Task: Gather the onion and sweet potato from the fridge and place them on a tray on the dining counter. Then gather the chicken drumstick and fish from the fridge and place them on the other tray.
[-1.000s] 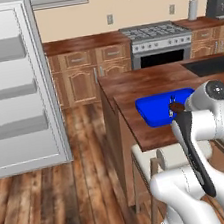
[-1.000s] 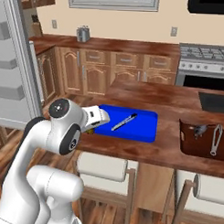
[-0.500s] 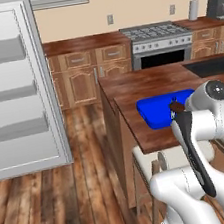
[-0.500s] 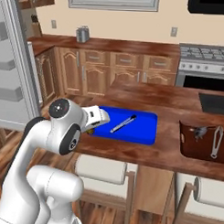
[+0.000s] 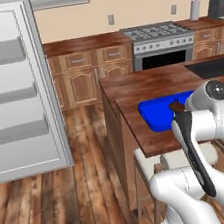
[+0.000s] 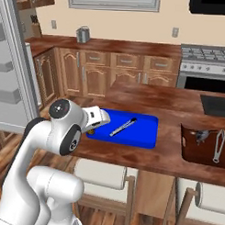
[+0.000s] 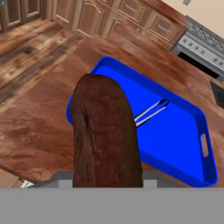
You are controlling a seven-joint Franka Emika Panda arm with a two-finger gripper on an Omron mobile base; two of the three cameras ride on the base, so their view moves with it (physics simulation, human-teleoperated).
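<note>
A dark brown elongated sweet potato [image 7: 105, 135] stands upright in my gripper [image 6: 94, 124], whose jaws are shut on its lower end. It hangs over the near left corner of the bright blue tray [image 7: 179, 144] [image 6: 141, 133] [image 5: 157, 113] on the dining counter [image 7: 39, 127] [image 6: 147, 95] [image 5: 131, 88]. In the left base view my hand reaches over the tray's near edge, and the sweet potato's tip [image 5: 176, 106] peeks out. The fridge [image 5: 11, 98] [image 6: 8, 69] stands open to the left, with bare grey shelves. The onion is hidden.
A thin silver and black utensil [image 7: 151, 111] [image 6: 123, 127] lies in the tray. A brown bin with tools [image 6: 203, 145] sits on the counter to the right. Pale stools [image 6: 103, 173] line the near side. A stove [image 5: 160, 46] and a sink [image 5: 213, 67] lie beyond.
</note>
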